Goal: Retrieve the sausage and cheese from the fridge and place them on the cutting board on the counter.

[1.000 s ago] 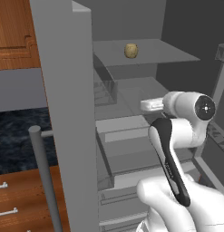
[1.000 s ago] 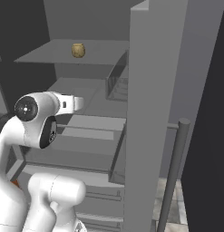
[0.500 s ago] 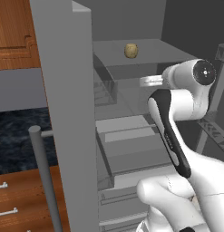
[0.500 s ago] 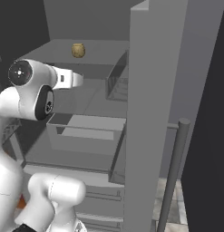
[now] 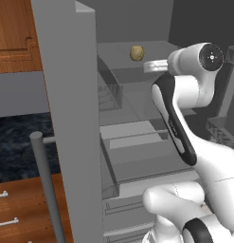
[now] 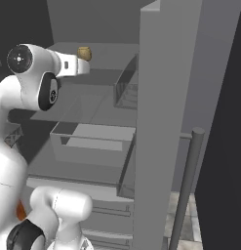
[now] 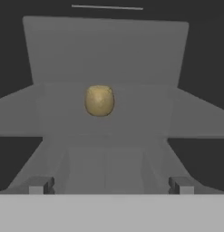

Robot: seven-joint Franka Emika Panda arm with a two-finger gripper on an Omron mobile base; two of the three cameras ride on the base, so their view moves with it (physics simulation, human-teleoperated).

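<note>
The gripper [image 7: 109, 185] stands wide open, its two small finger tips far apart at the bottom of the hand view, with nothing between them and nothing touching them. It points straight at the cheese [image 7: 99, 100], a small yellow-tan rounded chunk that sits well ahead of the tips on a grey shelf [image 7: 131, 122] inside the fridge [image 5: 66, 95].

In the left base view, the white arm rises from the lower right, bends at a dark-jointed elbow, and reaches its hand level toward the upper shelf, where the cheese [image 5: 137, 52] rests just beyond the hand (the tips themselves are too small to make out here). In the right base view the cheese [image 6: 84, 53] shows just past the end of the hand, on the same upper shelf [image 6: 112, 51].

The fridge is open: a tall grey door panel stands edge-on in front of the compartment, with a long vertical bar handle [image 5: 45, 185] beside it. Below the upper shelf lie further grey shelves and a pulled-out drawer [image 6: 92, 141].

To the left of the fridge, the desk [image 5: 19, 142], a black marble-look top, sits over reddish-brown wooden cabinets [image 5: 23, 213].
</note>
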